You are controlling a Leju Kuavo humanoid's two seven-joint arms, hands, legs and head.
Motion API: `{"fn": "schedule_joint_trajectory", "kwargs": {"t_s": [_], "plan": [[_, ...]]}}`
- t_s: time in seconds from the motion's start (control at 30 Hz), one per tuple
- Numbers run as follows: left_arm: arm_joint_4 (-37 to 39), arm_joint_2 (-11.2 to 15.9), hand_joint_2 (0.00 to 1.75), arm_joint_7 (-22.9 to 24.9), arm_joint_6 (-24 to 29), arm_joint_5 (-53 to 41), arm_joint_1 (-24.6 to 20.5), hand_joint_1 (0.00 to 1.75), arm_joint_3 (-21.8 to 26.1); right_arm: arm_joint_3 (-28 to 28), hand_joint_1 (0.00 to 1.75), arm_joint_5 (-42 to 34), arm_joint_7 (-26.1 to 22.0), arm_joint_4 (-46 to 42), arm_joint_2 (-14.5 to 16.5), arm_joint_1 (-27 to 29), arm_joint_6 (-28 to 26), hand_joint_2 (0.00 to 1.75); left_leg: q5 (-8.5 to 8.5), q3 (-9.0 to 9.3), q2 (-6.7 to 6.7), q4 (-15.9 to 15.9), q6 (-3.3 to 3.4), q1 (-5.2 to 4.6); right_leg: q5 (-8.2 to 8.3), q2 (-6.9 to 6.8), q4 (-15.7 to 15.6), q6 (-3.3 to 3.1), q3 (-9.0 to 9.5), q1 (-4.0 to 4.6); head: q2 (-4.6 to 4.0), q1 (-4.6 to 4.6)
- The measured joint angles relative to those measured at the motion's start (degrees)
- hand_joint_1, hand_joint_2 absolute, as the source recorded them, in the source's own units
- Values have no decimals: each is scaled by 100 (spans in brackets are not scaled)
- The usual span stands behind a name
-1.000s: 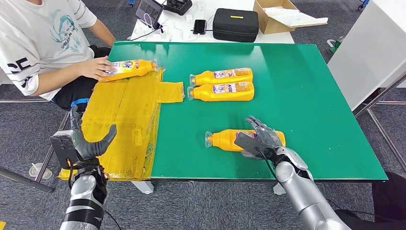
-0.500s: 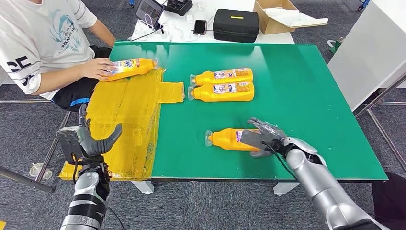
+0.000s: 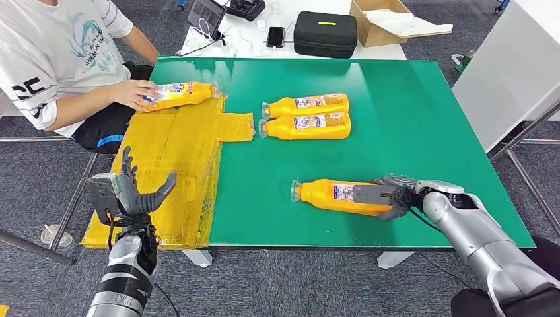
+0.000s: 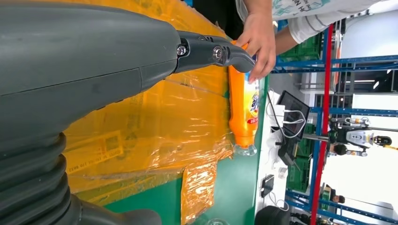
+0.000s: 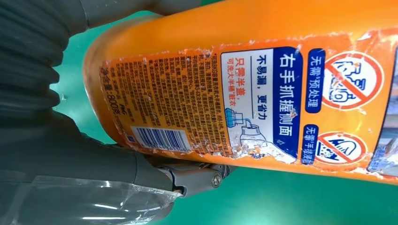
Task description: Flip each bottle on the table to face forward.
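Across the green table (image 3: 409, 119) lie four orange bottles, long axes running left–right. Near the front edge, the nearest bottle (image 3: 333, 195) points its cap toward the robot's left, and the right hand (image 3: 388, 197) grips its base end, fingers wrapped around the body. The left hand (image 3: 129, 193) hovers well apart over the yellow sheet (image 3: 175, 158), fingers spread and holding nothing — the right is clearly the nearer.
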Motion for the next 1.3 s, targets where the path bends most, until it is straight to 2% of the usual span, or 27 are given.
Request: {"fn": "schedule_joint_trajectory", "kwargs": {"t_s": [0.17,0.37,0.57,0.63,0.7,0.77,0.83,1.03,1.17,1.3], "plan": [[65,-18,175,0,-18,30,-20,0,14,157,174,12,22,2,-37,-30,-62,175,0,-1,0,0,0,0,0,0,0,0,0,-1,-1,1],[83,-62,175,0,-29,37,-40,0,49,418,175,56,-36,167,109,-30,-697,175,-3,10,21,0,1,0,1,4,0,-1,1,1,1,2],[83,-81,175,0,-39,37,-56,0,67,531,175,16,-97,321,238,-28,-902,175,-3,23,36,-1,-1,2,10,12,-1,-11,6,5,-1,2],[83,-81,175,0,-51,37,-58,0,71,521,175,-93,-181,339,273,9,-1119,175,-2,25,38,-1,-1,3,13,16,-1,-14,7,5,-1,1],[83,-86,175,0,-80,38,-56,0,72,401,175,-339,-393,321,371,168,-1598,175,-1,24,37,-1,-1,4,14,17,-1,-14,8,8,-1,1],[78,-92,175,-1,-129,53,-46,0,74,126,175,-620,-753,207,559,498,-2194,175,2,16,33,-1,-1,8,14,16,0,-14,7,12,-1,2],[69,-98,175,-1,-205,105,-26,0,79,-276,175,-774,-1208,-44,872,897,-2806,175,3,7,31,-2,-1,12,14,15,1,-14,2,17,-1,1],[-86,-184,175,134,-699,522,114,0,86,-1743,175,-898,-2482,-1366,2235,1907,-4643,175,3,-12,22,-2,-6,31,5,6,2,-22,-18,33,0,0],[-352,-244,175,388,-1049,866,228,0,-5,-2500,175,-1133,-3033,-2112,2852,2335,-5182,175,1,-24,21,-2,-5,30,1,3,1,-21,-24,27,1,2],[-643,-274,175,571,-1338,1205,315,0,-170,-2978,175,-1329,-3327,-2442,3193,2607,-5299,175,0,-25,21,-2,-4,16,1,3,0,-17,-25,16,-1,2]]}}
